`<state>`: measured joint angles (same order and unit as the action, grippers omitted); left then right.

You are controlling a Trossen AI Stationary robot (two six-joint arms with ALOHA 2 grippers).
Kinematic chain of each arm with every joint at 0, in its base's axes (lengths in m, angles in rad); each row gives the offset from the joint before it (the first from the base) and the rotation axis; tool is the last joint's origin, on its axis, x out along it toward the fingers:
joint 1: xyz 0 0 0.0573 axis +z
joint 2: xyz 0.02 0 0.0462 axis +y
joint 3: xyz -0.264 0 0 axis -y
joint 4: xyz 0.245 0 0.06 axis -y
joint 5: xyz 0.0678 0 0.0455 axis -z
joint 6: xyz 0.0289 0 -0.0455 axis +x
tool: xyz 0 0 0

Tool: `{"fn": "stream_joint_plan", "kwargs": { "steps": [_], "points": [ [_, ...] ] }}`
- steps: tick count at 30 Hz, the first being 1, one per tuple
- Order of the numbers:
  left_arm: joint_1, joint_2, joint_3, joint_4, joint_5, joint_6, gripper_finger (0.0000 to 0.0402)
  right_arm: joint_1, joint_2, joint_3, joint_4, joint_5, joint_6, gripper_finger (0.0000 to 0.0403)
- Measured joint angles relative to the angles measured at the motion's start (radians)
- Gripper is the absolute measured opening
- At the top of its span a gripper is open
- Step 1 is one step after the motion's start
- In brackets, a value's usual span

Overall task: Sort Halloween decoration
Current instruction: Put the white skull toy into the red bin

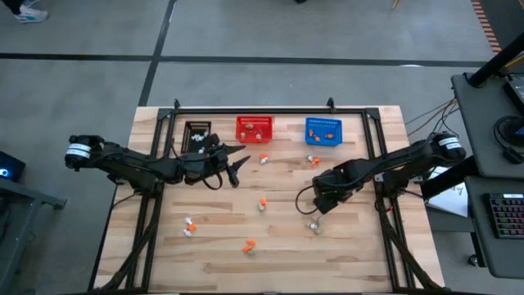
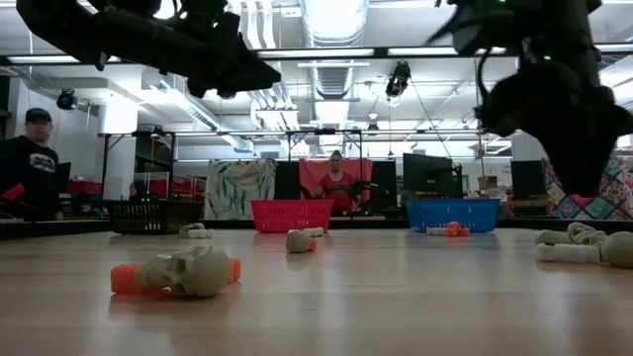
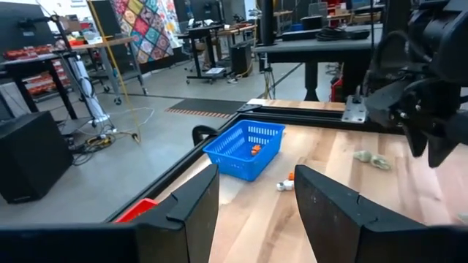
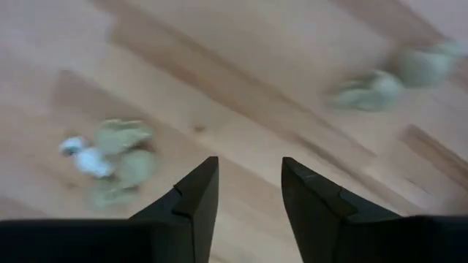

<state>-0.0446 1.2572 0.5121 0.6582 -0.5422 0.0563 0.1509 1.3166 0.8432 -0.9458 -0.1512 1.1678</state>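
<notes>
The Halloween decoration is scattered as tiny orange, white and beige-grey trinkets on the wooden table (image 1: 368,246): one pair (image 1: 190,225) at near left, others (image 1: 263,202) (image 1: 249,244) in the middle. My right gripper (image 1: 319,206) (image 4: 248,168) points down, open, above bare wood between a beige-and-white cluster (image 4: 110,157) and a beige cluster (image 4: 395,77), touching neither. My left gripper (image 1: 243,165) (image 3: 256,175) hangs level and open above the table's far left, pointing toward the blue basket (image 3: 245,150). A beige skull on an orange piece (image 2: 188,272) lies nearest in the low view.
Along the far edge stand a black basket (image 1: 197,133), a red basket (image 1: 254,129) and a blue basket (image 1: 323,131), each with trinkets inside. Loose trinkets (image 1: 264,158) (image 1: 313,160) lie before them. People show in the room beyond (image 2: 30,158).
</notes>
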Motion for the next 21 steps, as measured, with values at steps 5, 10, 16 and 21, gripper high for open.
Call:
{"fn": "stream_joint_plan", "kwargs": {
  "steps": [5, 10, 16, 21],
  "points": [
    [0.012, 0.0, 0.0, 0.0, 0.0, 0.02, 0.0162, -0.001, -0.091, -0.084, -0.041, 0.077, 0.112, 0.0163],
    [0.028, 0.0, 0.0, 0.0, 0.0, 0.022, 0.0162, -0.003, -0.13, -0.147, -0.039, 0.151, 0.199, 0.0173],
    [0.038, 0.0, 0.0, 0.0, 0.001, 0.022, 0.0162, -0.02, -0.124, -0.208, 0.029, 0.176, 0.21, 0.0174],
    [0.04, 0.0, 0.0, 0.0, 0.001, 0.021, 0.0162, -0.043, -0.124, -0.246, 0.102, 0.181, 0.201, 0.0171]
  ]
}}
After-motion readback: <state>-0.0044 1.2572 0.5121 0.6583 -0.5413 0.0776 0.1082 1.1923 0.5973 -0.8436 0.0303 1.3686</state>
